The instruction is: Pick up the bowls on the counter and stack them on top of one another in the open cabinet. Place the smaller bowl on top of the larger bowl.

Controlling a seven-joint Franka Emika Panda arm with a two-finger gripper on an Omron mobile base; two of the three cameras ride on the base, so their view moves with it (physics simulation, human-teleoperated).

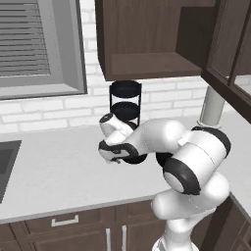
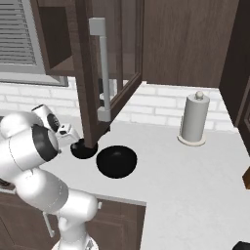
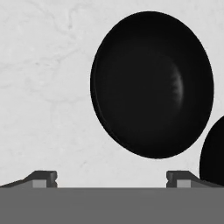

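Below the wide-spread claw (image 3: 111, 177), the smaller bowl (image 3: 152, 85) sits visibly empty.

Cabinet door (image 2: 97, 73) hides part of smaller bowl (image 2: 84, 149)

wire rack (image 1: 125, 102), paper towel roll (image 2: 194, 118), window blinds (image 1: 24, 37).

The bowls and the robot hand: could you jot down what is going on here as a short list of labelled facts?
smaller bowl: on the counter, partly behind the glass cabinet door
larger bowl: on the counter, just right of the smaller one
gripper: open, empty, above the counter near the smaller bowl
open cabinet: shelf bare, no bowl inside yet
paper towel roll: upright, farther right
wire rack: against the brick wall
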